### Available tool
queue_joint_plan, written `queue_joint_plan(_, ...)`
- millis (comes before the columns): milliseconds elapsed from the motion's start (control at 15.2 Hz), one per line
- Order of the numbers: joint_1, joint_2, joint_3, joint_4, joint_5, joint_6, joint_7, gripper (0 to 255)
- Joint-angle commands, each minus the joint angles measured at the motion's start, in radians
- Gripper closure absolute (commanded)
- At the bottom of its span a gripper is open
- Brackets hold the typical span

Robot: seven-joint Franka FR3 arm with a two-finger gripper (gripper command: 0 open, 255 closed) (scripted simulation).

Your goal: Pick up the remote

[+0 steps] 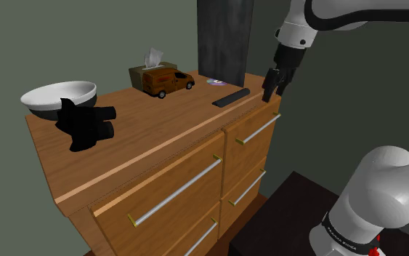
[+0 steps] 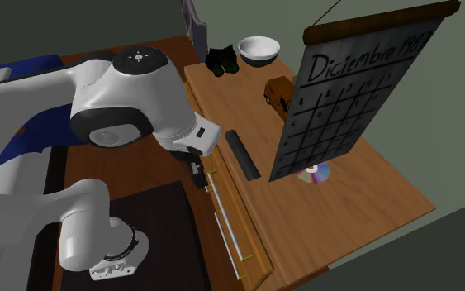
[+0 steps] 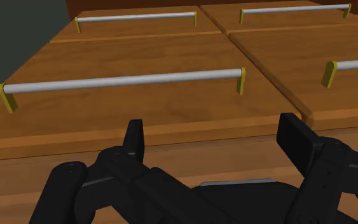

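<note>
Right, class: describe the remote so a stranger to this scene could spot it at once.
Find the wooden dresser and look along its top towards the black gripper. Near the front edge, past the orange toy van, lies the remote: a long, flat black bar, unlike the round shiny disc nearby.

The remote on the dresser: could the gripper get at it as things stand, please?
Probably yes: the open gripper hangs by the front edge of the dresser, close to the remote, with nothing standing between them.
</note>
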Motion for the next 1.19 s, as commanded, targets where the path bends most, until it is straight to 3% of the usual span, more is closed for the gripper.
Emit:
queue_joint_plan(0,0.000,0.000,0.000,0.000,0.000,0.000,0.000,0)
queue_joint_plan(396,0.228,0.324,-0.208,0.296,-0.077,-0.080,-0.720,0)
queue_joint_plan(792,0.398,0.612,-0.283,0.591,-0.092,-0.184,-1.401,0)
queue_joint_plan(1122,0.394,0.600,-0.280,0.510,-0.096,-0.116,-1.397,0)
